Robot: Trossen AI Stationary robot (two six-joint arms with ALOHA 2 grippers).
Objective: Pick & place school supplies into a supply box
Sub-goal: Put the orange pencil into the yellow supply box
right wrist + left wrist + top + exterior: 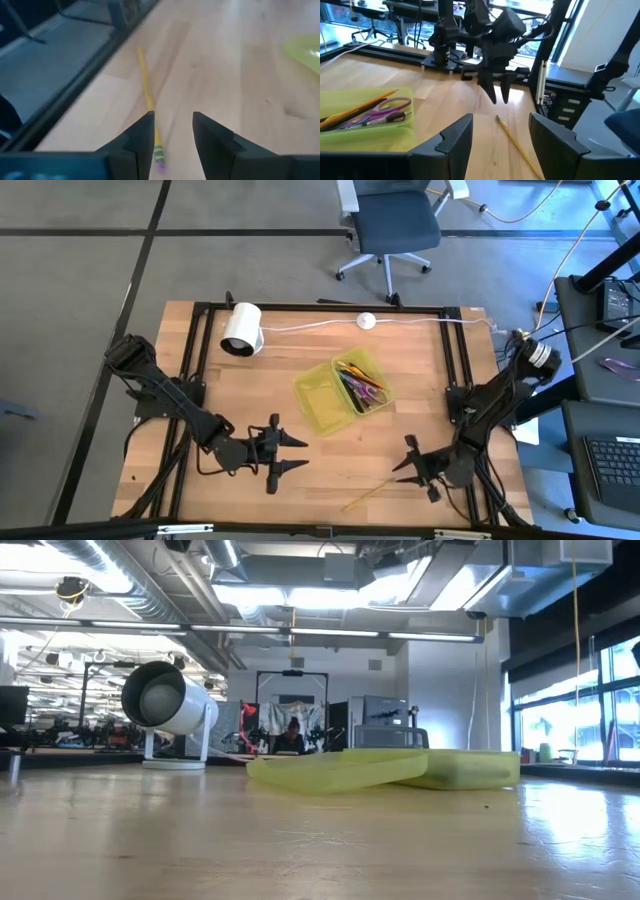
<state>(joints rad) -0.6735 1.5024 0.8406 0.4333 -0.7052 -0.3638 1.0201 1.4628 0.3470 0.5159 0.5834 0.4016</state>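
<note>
Hovering low at the high view's lower right, the right gripper (410,465) spreads its fingers beside a yellow pencil (372,493) on the table (240,400). Centre-frame, the supply box (318,402) holds scissors (370,394). Lower left, the left gripper (290,455) is also spread and empty.

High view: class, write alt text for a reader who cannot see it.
A yellow pencil lies alone on the wooden table near the open right gripper. The supply box at centre holds pens and scissors; the open left gripper waits opposite.

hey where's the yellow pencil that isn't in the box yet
In the high view the yellow pencil lies on the table's near edge, between the left gripper and right gripper, nearer the right one, below the supply box.
</note>
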